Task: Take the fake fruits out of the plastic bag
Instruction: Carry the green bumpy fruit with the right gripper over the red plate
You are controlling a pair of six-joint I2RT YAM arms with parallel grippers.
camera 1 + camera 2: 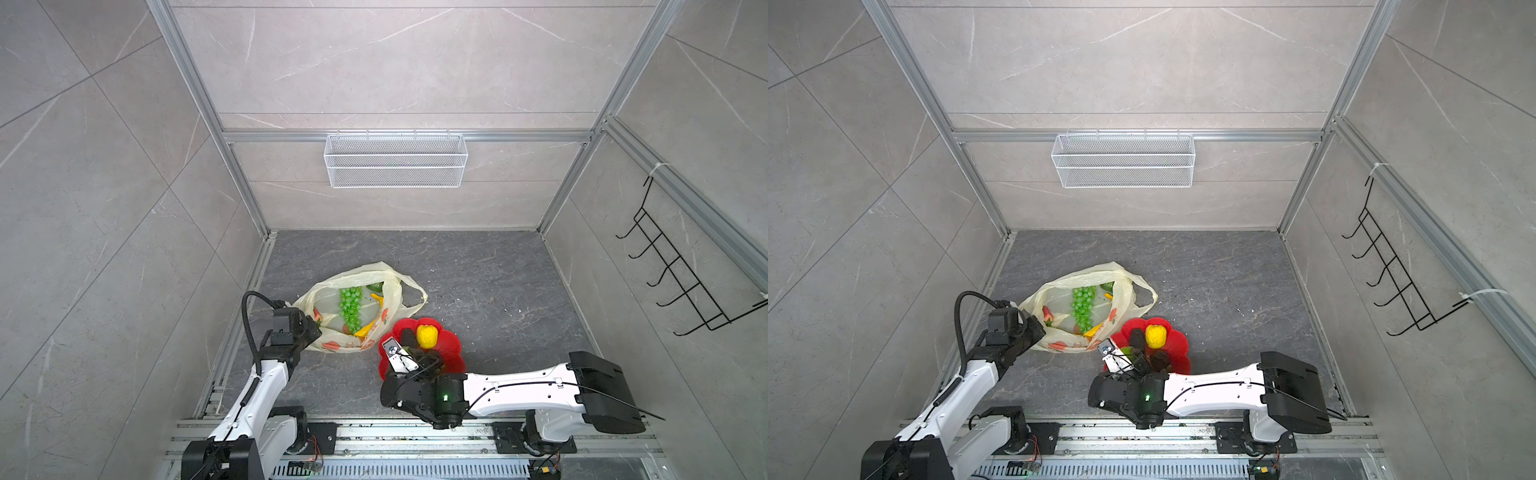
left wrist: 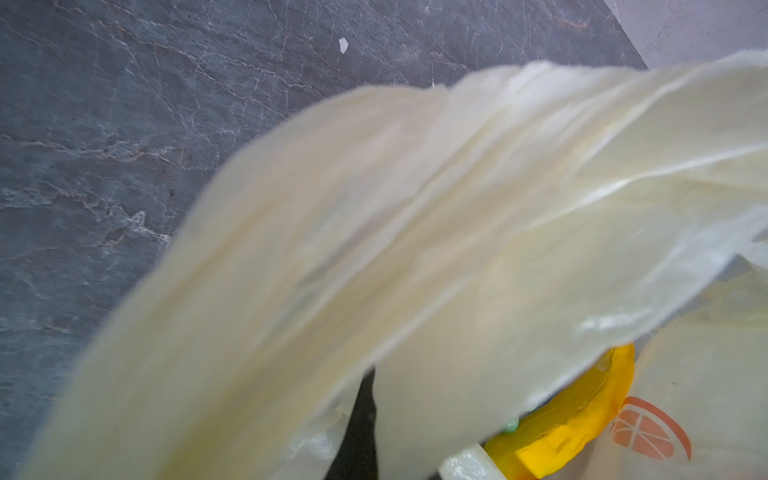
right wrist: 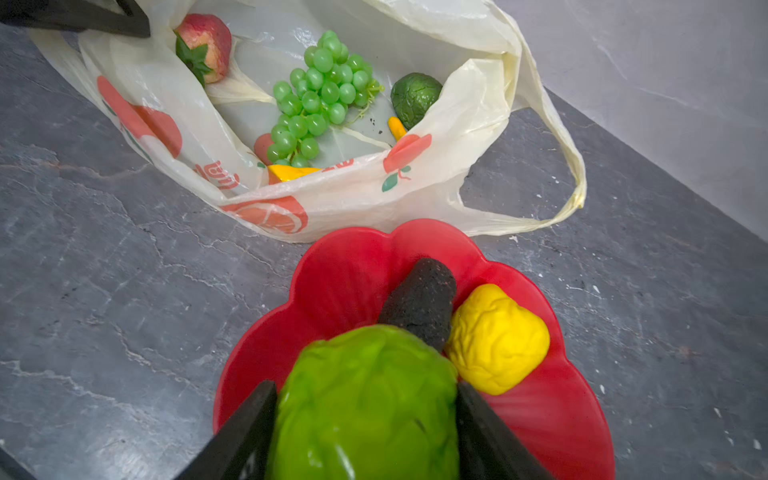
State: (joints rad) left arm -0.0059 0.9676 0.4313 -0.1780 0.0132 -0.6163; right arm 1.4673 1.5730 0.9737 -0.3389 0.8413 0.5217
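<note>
The pale-yellow plastic bag (image 1: 332,334) (image 3: 340,195) lies open on the dark floor. Inside it are green grapes (image 3: 320,95), a strawberry (image 3: 205,45), a dark green fruit (image 3: 415,99) and a yellow banana (image 2: 573,415). My left gripper (image 1: 309,328) is shut on the bag's near-left edge, and the bag's film (image 2: 415,249) hides its jaws in the left wrist view. My right gripper (image 3: 365,386) is shut on a bright green fake fruit (image 3: 365,411) just above the red flower-shaped plate (image 3: 345,274) (image 1: 451,345). On the plate lie a yellow lemon (image 3: 496,338) and a dark piece (image 3: 419,303).
A white wire basket (image 1: 395,160) hangs on the back wall. A black hook rack (image 1: 681,282) hangs on the right wall. Bare dark floor (image 1: 498,282) lies right of and behind the bag. The arms' metal rail (image 1: 415,440) runs along the front.
</note>
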